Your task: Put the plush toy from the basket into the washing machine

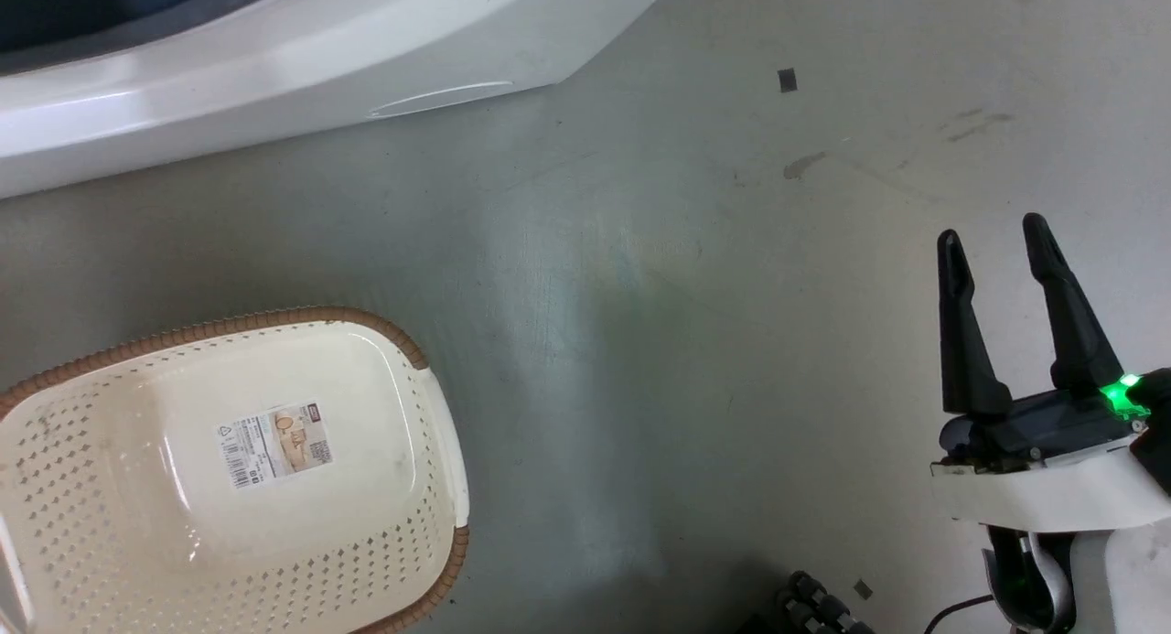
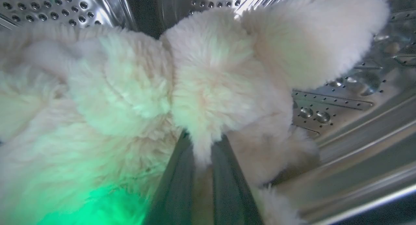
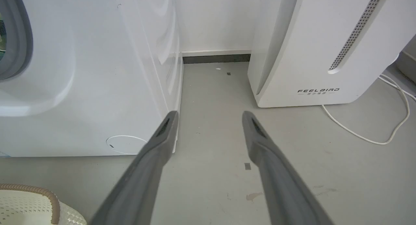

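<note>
1. Head view: the basket (image 1: pixel 229 469) lies empty.
2. Left wrist view: the left gripper (image 2: pixel 202 147), fingers nearly closed, pinches the plush toy (image 2: pixel 211 82) by its fur inside the washing machine (image 2: pixel 344 101); fur snagging at withdrawal could drag it out.
3. Right wrist view: the right gripper (image 3: pixel 209 116) has its fingers spread, holding nothing.

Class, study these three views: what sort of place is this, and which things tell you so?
Probably a laundry area: a white front-loading washing machine with a perforated steel drum holding a plush toy, and a cream basket on the bare grey floor.
</note>
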Controlling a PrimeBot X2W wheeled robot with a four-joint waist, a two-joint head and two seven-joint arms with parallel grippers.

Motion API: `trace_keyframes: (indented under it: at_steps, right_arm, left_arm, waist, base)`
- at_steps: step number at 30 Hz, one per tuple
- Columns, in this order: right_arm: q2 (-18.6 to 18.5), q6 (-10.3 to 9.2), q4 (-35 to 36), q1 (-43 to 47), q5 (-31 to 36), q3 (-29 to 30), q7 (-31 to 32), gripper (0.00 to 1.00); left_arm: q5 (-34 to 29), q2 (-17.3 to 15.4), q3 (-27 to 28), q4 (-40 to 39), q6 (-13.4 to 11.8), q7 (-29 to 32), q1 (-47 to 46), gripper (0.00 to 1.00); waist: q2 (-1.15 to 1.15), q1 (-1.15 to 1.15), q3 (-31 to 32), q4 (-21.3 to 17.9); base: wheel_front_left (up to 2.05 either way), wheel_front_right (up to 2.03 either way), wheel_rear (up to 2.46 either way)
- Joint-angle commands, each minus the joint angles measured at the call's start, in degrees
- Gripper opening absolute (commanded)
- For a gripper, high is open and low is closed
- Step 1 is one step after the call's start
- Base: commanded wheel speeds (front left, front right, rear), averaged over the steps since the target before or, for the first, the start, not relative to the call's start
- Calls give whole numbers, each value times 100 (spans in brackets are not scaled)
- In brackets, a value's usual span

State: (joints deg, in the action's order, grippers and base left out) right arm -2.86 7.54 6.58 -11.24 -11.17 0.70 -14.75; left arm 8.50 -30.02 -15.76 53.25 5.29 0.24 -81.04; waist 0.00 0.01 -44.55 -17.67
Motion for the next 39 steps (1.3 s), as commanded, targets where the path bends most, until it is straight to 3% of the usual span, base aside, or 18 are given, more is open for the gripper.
trace_keyframes:
  at_steps: [1, 2, 3, 9, 14, 20, 24, 29, 39]
  right_arm:
    - [-1, -5, -11, -118, -13, 15, -25, 100]
    - [-1, -5, -35, -128, 0, 24, -25, 100]
    - [-1, -5, -53, -140, 14, 32, -25, 100]
    - [-1, -5, -112, -158, 100, 128, -25, 100]
    - [-1, -5, -242, -19, 349, 220, -25, 100]
    - [-1, -5, -391, 259, 636, 316, -25, 100]
    - [-1, -5, -451, 449, 744, 371, -25, 100]
    - [-1, -5, -619, 722, 808, 466, -25, 100]
    - [-1, -5, -779, 1161, 868, 459, -25, 100]
  left_arm:
    - [-52, 16, -30, 65, 20, -87, -79, 0]
    - [-64, 42, -61, 133, 19, -143, -75, 34]
    - [-82, 63, -92, 199, 3, -199, -70, 100]
    - [-83, 221, -194, 532, -45, -565, 124, 100]
    - [89, 510, -203, 853, -54, -1211, 742, 100]
    - [307, 926, -178, 726, -40, -1501, 1663, 100]
    - [411, 1118, -108, 169, -54, -1519, 2257, 100]
    - [458, 1313, 32, -1232, -120, -1522, 3545, 100]
    - [571, 1711, 512, -3232, -623, -1523, 6123, 100]
  waist:
    - [0, -1, 41, 28]
    - [0, -1, 72, 45]
    - [0, -1, 106, 61]
    - [0, -1, 469, 179]
    - [0, -1, 1304, 429]
    - [0, -1, 2292, 765]
    - [0, -1, 2735, 951]
    - [0, -1, 3291, 1225]
    - [0, -1, 4032, 1560]
  base:
    - [0, 0, 0]
    - [0, 0, 0]
    - [0, 0, 0]
    - [0, 0, 0]
    - [0, 0, 0]
    - [0, 0, 0]
    - [0, 0, 0]
    - [0, 0, 0]
    - [0, 0, 0]
